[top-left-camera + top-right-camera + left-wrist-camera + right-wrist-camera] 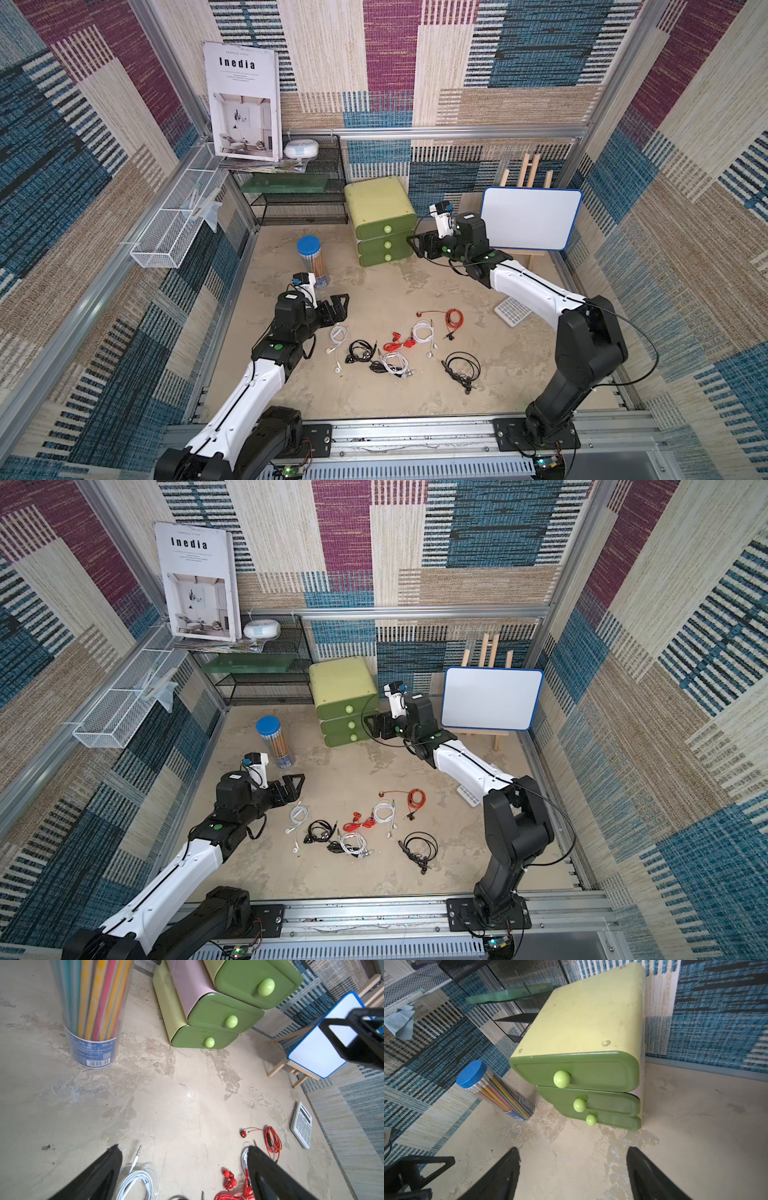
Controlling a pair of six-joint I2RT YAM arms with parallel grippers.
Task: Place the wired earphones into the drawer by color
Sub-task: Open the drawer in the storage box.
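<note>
My left fingers (97, 1176) are spread wide and empty over the surface (166, 1105). A white earphone bundle (139, 1183) shows between them in the wrist view, lying flat and untouched. My right fingers (650, 1180) are parted too, with nothing in them, and face the green drawer cabinet (591, 1028). All three of its drawers look shut, and the top knob (561, 1078) is the one closest to my line. The wired earphones (400, 343) lie loose in the lower middle of the frame in both top views: white, black, red and orange-red coils, some touching, plus a white-and-black knot (392, 365). I judge them feather-light, limp and springy. A pinch on one thin strand would likely slip and leave the buds trailing, so I would close across the thickest part of a coil, where several turns gather, and stay off the small hard buds. The knotted pair will probably drag along together. There is plenty of bare surface between the coils and the cabinet. The pencil tube (312, 262) stands up and left of the coils, close to my left wrist. The calculator (513, 311) lies to their right beside my right forearm. The whiteboard (530, 218) stands just right of my right wrist and leaves little room to swing that way.
</note>
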